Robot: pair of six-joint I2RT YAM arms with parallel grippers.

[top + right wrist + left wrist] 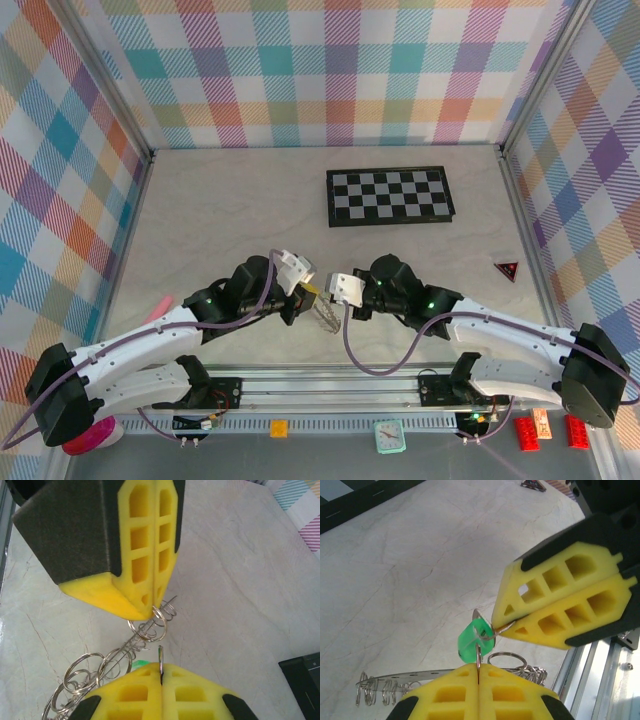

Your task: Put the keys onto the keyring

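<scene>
The two arms are brought together over the near middle of the counter (220, 210), and their jaws are seen tip to tip. The left jaws are closed: in the left wrist view their yellow pads (455, 695) are pressed together on a thin wire ring seen edge-on. The right jaws are closed too, and in that same view their pads (555, 600) are pinched on a small wire loop. A green key (470, 642) is held between the two pairs of pads, its plastic head threaded by that wire. Its blade cannot be made out.

The keyring (322, 318) is seen as a string of silver wire rings trailing from the meeting point toward the near rail. In the right wrist view its rings (95, 672) are strung in a line up to the left pads (150, 555), and a sliver of the green key (140, 664) is glimpsed just beside the right pads (145, 695). Whether the trailing end rests on the counter cannot be told.

A checkerboard (390, 195) is laid well apart at the far side, and a small red triangle (508, 268) is placed near the right wall.
</scene>
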